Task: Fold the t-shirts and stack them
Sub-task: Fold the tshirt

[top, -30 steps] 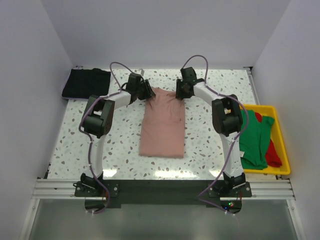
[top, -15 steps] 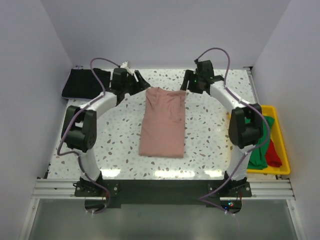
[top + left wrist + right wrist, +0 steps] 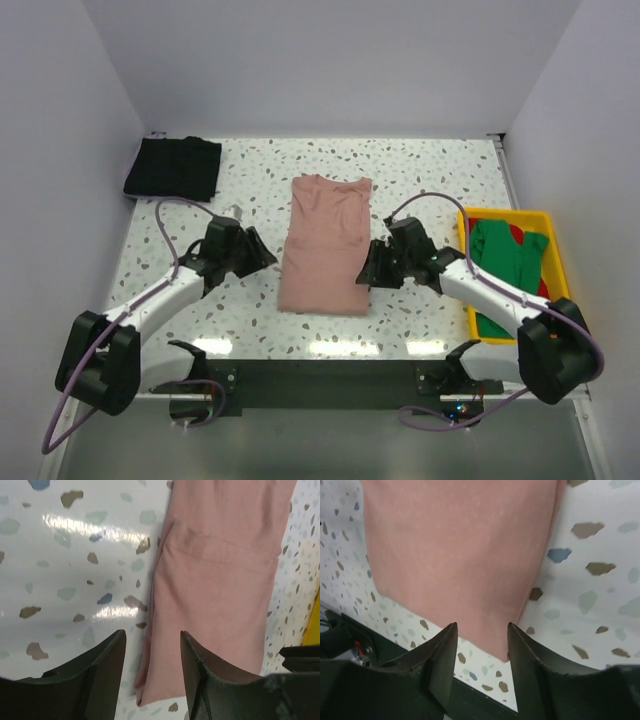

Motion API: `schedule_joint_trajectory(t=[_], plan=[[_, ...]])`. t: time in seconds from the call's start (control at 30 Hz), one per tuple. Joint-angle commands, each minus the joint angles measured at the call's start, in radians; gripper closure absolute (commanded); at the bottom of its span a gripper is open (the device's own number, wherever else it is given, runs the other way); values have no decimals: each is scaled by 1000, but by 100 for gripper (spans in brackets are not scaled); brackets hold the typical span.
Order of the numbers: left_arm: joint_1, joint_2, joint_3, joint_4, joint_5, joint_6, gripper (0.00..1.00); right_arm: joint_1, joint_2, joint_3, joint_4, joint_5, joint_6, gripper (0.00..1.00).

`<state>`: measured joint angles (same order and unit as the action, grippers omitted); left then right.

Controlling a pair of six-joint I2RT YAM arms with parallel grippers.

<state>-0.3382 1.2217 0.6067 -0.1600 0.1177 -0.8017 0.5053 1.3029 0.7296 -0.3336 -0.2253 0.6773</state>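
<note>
The dusty-pink t-shirt lies folded into a long strip in the middle of the table, plain side up. It also shows in the left wrist view and the right wrist view. My left gripper is open and empty beside the shirt's near left edge. My right gripper is open and empty at its near right corner. The black t-shirt lies folded at the far left. The green t-shirt and the red t-shirt lie in the yellow bin.
The yellow bin stands at the table's right edge. White walls close in the left, back and right sides. A black rail runs along the near edge.
Both arms have swung back from the shirt's far end to its near end and risen a little. The pink shirt has not moved.
</note>
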Motion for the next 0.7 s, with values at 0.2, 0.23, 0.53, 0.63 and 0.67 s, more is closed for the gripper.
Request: schedule_joint_trajectory(t=[0.2,0.23,0.53,0.63,0.67], plan=[[-82,-116,-90,-107,-33,-24,55,110,-102,-33,88,-32,122,65],[-85,-131,-97,-116,-41,-31,55,133,-94,-29,91,-32,122,65],[-96,-134,-142,-139,8,-11,52,177,32,-166,188,-71,145,75],[-99,-136,-157,-135,31,-5,52,176,13,-215,196,-75,154,75],[-101,-136,-160,-134,34,-4,52,176,7,-226,209,-85,159,75]])
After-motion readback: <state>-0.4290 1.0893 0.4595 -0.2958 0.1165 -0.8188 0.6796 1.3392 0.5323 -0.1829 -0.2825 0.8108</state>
